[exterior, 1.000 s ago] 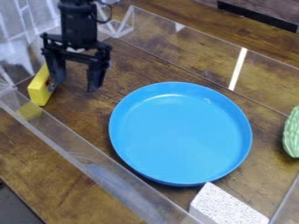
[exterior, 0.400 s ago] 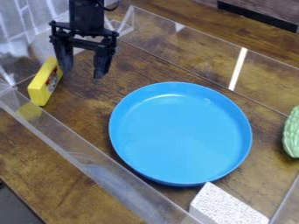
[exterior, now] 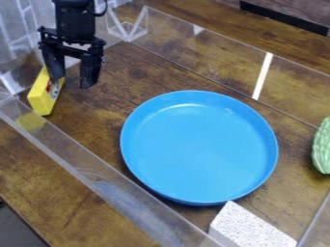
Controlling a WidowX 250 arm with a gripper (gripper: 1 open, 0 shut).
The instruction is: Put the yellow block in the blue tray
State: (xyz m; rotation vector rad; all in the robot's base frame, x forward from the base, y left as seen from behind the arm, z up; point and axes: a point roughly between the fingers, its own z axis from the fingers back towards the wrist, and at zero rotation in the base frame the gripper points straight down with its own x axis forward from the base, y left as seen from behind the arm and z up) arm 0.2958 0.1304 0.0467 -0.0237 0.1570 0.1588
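Small flat bright yellow block [exterior: 45,91] leaning at clear plastic wall [exterior: 77,164], left of round glossy blue tray [exterior: 200,145] on wooden tabletop [exterior: 91,125]. Black claw [exterior: 69,81] wide open, empty, beside it. Risk: finger striking block top or wall, tipping it.

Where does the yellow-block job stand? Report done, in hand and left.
Done: nothing yet; the blue tray holds no block. In hand: the gripper is open, pointing down right beside the yellow block, which leans at the clear wall, not gripped. Left: close on the block, lift it, carry it over and set it in the tray.
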